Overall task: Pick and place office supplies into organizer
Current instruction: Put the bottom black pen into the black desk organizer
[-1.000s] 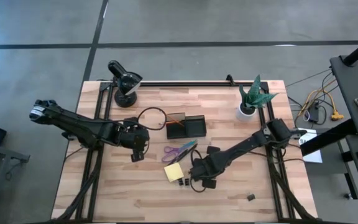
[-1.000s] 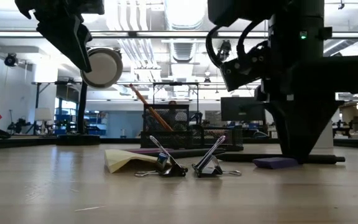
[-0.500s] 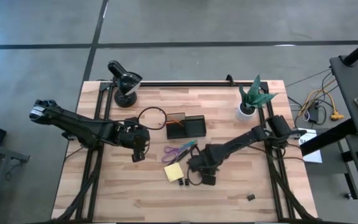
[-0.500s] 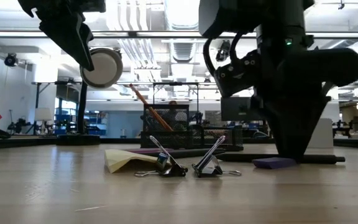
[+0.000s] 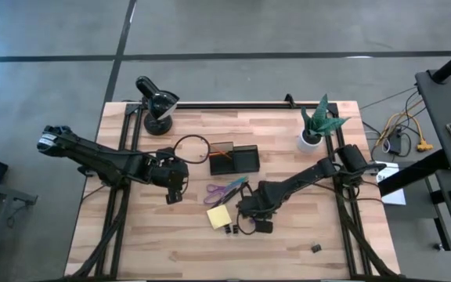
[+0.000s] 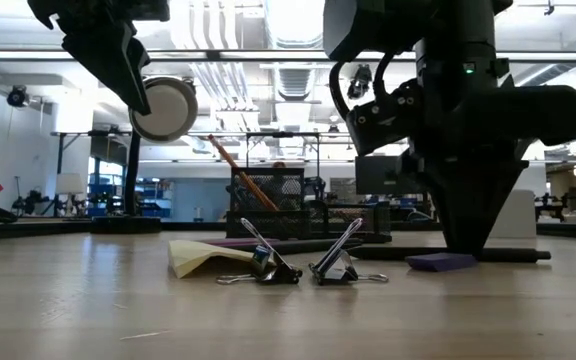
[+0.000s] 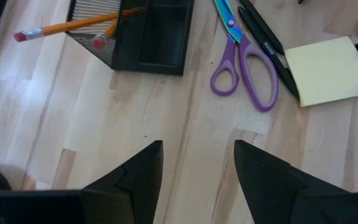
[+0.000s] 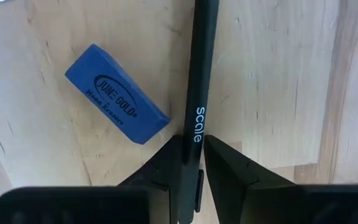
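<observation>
Right gripper pinching black pen lying mid-table beside blue eraser. Grasp step underway. Next: lifting pen, carrying to organizer nearer far edge. Left gripper waiting, fingers spread.

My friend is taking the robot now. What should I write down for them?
Right claw: pinching the black pen on the table, beside the blue eraser.
Left claw: open, empty, hovering near the organizer.
Done: two pencils are in the organizer.
Left: three pens, eraser, scissors, sticky pad, two clips near the pad, one clip near the front edge.
</observation>
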Robot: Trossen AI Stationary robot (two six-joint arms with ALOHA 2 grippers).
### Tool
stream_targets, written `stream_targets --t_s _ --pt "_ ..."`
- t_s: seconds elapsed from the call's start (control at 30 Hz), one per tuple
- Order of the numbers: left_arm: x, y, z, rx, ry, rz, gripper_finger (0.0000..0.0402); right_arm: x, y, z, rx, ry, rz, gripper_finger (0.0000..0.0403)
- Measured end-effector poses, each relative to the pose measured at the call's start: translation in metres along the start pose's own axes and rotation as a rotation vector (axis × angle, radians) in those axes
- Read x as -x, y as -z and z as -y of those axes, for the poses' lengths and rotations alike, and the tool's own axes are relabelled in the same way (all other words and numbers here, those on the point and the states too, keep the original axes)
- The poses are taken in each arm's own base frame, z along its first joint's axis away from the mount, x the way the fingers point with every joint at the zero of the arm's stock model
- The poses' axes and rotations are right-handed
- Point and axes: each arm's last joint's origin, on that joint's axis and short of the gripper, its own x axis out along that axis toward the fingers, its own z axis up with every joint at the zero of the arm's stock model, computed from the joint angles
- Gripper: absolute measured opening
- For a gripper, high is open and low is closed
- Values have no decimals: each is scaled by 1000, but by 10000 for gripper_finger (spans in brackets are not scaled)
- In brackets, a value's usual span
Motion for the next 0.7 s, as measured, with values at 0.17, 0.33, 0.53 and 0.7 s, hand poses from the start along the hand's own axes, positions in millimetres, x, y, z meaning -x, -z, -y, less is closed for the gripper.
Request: stream_targets --t_s 0.17,0.33,0.53,0.7 --pt "0 0 0 -1 -12 3 180 0 0 0 40 2 -4 44" --pt "0 0 0 -1 -12 3 180 5 -1 0 87 13 -13 18" --pt "0 0 0 -1 -12 3 180 13 -5 2 139 96 -11 16" --pt "1 1 -1 -1 -13 1 180 33 -12 5 199 236 8 15"
